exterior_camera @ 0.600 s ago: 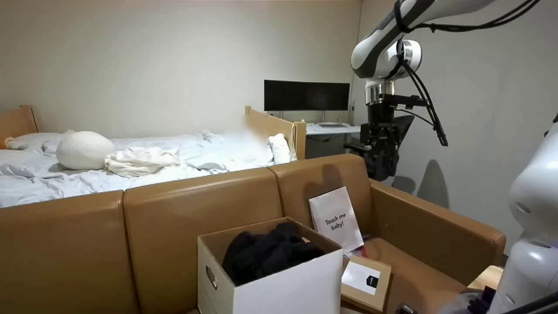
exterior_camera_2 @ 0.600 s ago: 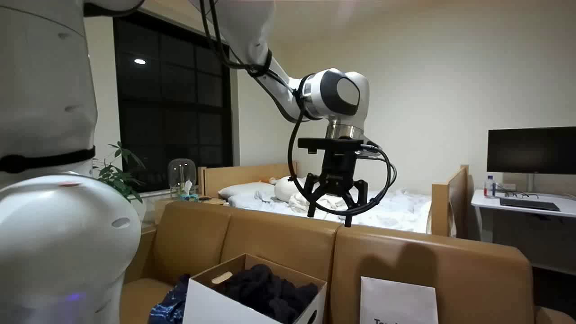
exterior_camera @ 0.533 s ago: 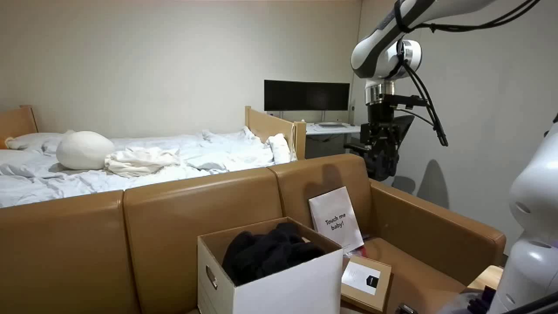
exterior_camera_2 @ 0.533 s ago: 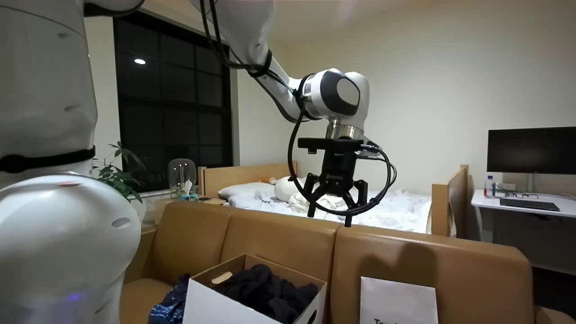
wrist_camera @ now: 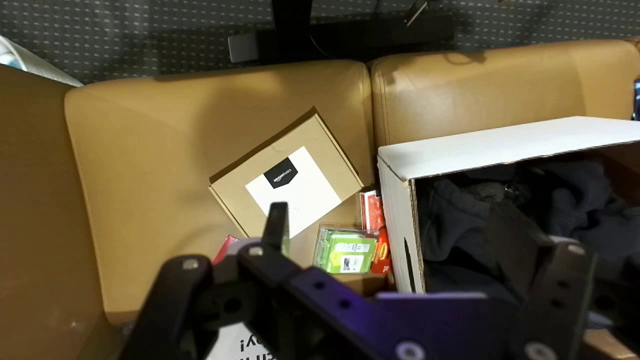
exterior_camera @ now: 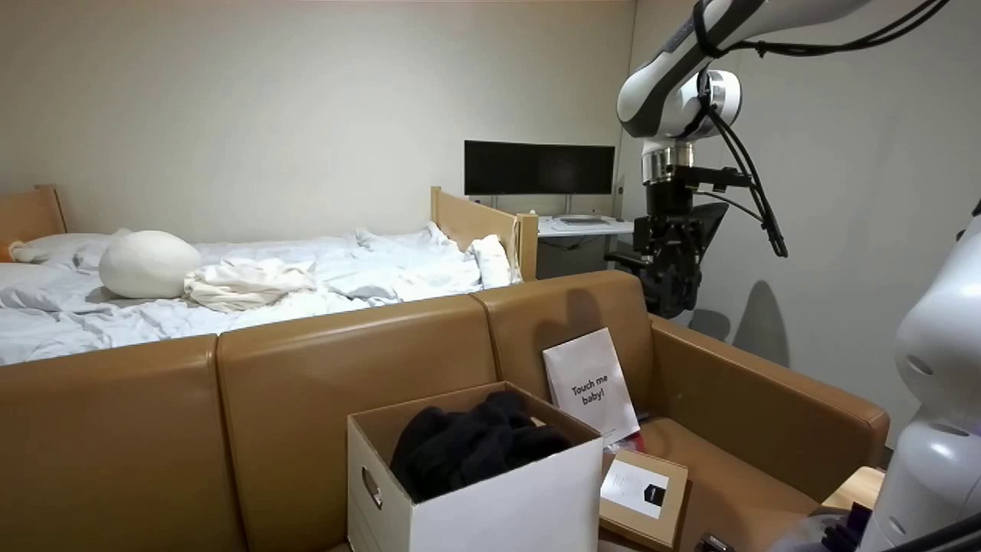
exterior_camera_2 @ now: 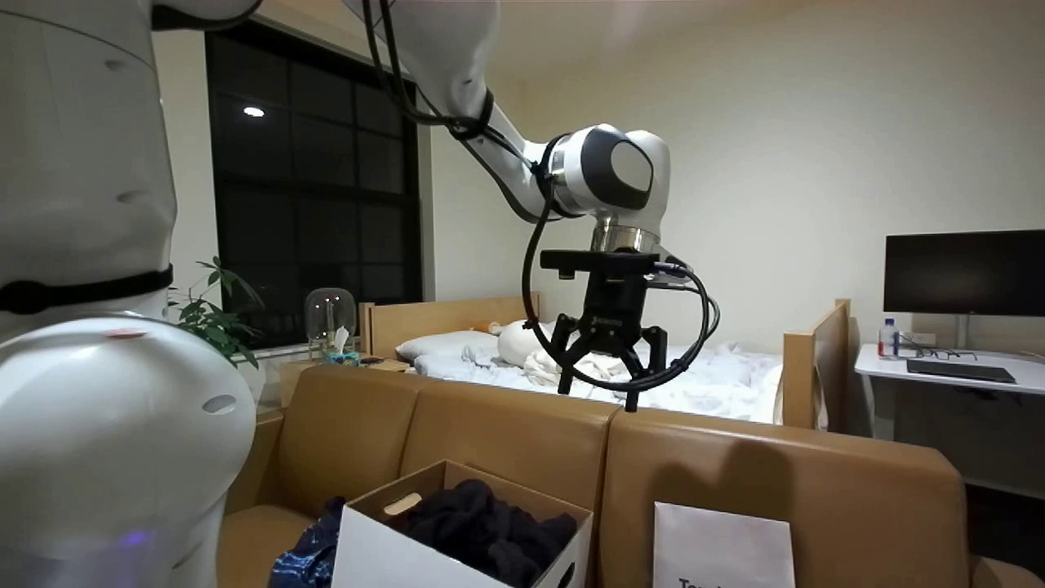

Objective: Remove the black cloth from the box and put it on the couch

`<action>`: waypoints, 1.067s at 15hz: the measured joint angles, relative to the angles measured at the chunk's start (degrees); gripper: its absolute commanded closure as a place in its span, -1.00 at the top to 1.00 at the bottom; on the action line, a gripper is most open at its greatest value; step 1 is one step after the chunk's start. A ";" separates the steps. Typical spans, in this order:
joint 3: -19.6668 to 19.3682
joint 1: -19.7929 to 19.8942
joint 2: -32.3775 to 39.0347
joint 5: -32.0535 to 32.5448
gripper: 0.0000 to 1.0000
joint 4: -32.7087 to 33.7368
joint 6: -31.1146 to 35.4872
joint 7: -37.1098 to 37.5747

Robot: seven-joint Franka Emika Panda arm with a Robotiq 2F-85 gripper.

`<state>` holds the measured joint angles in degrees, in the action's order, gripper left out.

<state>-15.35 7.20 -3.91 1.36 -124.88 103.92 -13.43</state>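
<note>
Black cloth (exterior_camera: 475,445) bunched up inside white box (exterior_camera: 506,510). Box sits on couch (exterior_camera: 352,356). End effector (exterior_camera_2: 598,396) hangs high in air, spread wide. Flat brown package (wrist_camera: 300,182) on couch near box. White sign (exterior_camera: 590,387) leans against couch.

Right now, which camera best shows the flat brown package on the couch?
The wrist view: it looks down on the flat brown package, white label included, though one of the fingers hides a little. An exterior view shows this package aslant, partly behind the white box; no remaining view shows it.
</note>
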 measured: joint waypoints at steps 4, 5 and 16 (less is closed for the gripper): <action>0.00 0.00 0.00 0.00 1.00 0.00 0.00 0.00; 0.00 0.00 0.00 0.00 1.00 0.00 0.00 0.00; 5.65 -1.57 0.60 0.00 1.00 -0.13 7.86 2.73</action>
<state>-9.70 5.63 -3.31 1.35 -125.01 111.78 -10.69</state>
